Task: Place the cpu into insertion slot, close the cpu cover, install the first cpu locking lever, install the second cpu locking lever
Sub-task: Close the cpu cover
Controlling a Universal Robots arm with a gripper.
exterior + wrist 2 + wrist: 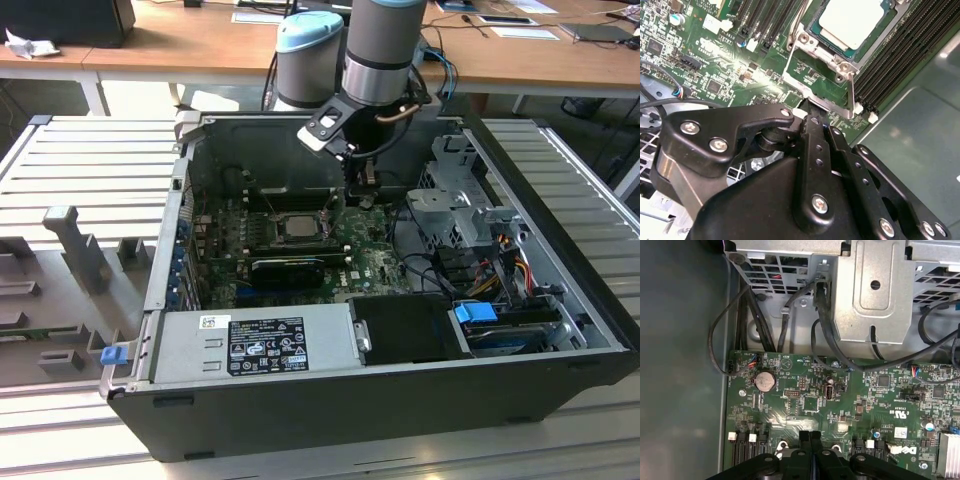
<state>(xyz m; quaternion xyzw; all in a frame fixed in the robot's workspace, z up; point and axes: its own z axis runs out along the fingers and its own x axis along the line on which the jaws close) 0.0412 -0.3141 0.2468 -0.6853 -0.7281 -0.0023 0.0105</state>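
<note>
Item: open computer case, lying on its side, green motherboard exposed within.

Item: gripper, black, on the arm reaching down into the case. Fingers are pressed together with nothing visible between them. The tips sit at the near edge of the cpu cover, touching or just short of its projecting tab; which cannot be told.

Item: insertion slot, occupied.

Item: cpu cover, silvery frame, standing open beside the slot.

Item: cpu, pale metal top uncovered, seated in the slot.

Item: locking lever, thin wire rod running along one side of the cover. Whether it is hooked down cannot be told.

Status, as judged: placement done, cover still open; closing it appears to be the step in hand.
</note>
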